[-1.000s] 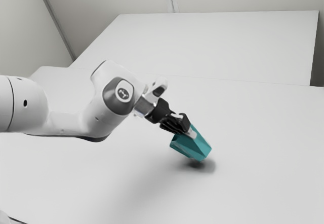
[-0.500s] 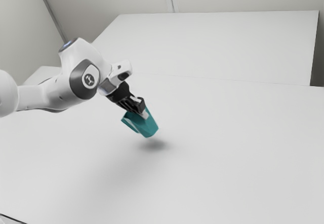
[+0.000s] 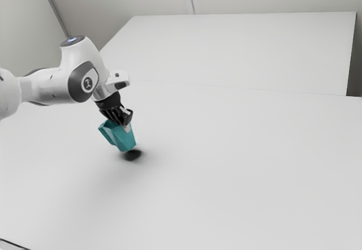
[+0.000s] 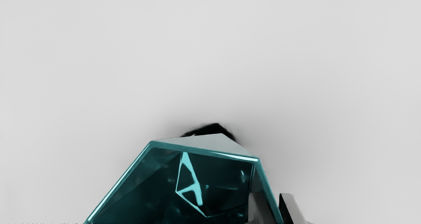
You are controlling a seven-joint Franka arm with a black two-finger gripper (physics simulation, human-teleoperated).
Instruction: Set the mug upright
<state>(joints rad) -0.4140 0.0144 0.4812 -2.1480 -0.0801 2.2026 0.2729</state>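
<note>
The tilted mug (image 3: pixel 121 136), grasped at one wall by the fingers (image 4: pixel 258 207), could be toppled by early release.

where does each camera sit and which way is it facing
Exterior view: at the arm's side, looking down across the table; the arm comes in from the exterior view's left, ending in the gripper.
Wrist view: on the hand, looking past the fingertips into the mug's open mouth and at the table beyond.
Shared: mug, its dark shadow, table, and the gripper's hold on the mug's wall.
</note>
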